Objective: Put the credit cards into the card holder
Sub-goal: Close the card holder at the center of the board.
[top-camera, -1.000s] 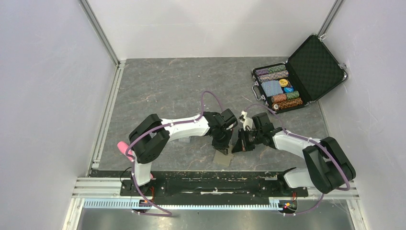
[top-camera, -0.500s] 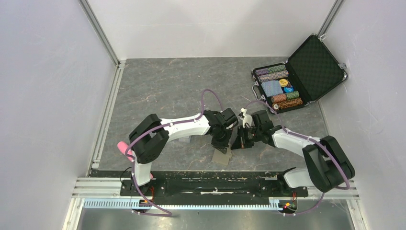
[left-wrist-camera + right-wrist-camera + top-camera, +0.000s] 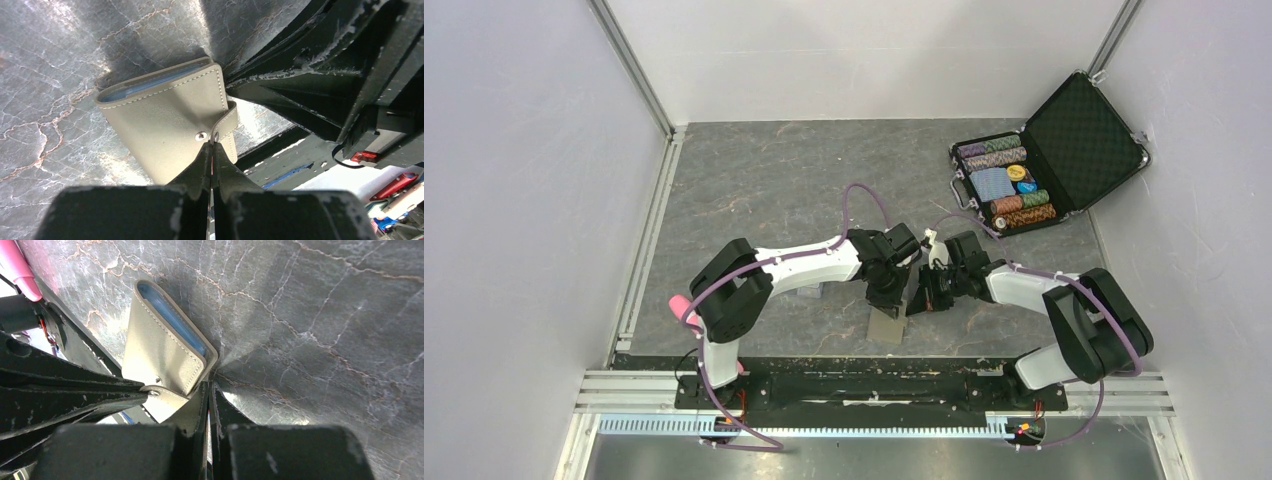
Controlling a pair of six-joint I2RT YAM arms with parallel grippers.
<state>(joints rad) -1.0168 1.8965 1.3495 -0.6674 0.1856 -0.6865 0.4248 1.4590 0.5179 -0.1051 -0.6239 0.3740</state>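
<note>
Two pincers meet over the card holder [image 3: 165, 120], close to the near edge of the grey marbled surface [image 3: 50, 75], and both are fully closed. We see the holder folded shut, its olive-tan outside facing the left wrist camera and a thin line of pale blue lining [image 3: 170, 320] showing along its open edge.

The left pincer [image 3: 214, 150] has its fingers pressed together on the small closing strap [image 3: 229, 125], right beside the round metal snap [image 3: 201, 135]. The strap is pinched between the tips, so this pincer has hold of the holder by its tab. The rest of the holder reaches away from the fingertips toward the surface. We cannot tell whether it lies flat or is tipped up at the strap end.

The right pincer [image 3: 209, 390] comes in from the other side. Its fingers are shut with no gap between them, and the tips sit at the holder's corner, next to the strap. We cannot tell whether they grip any of the leather or only touch it.

From above, the two pincers are almost touching each other, with the holder just in front of and between them. An open black case of poker chips [image 3: 1064, 150] sits well apart in the far right corner.
</note>
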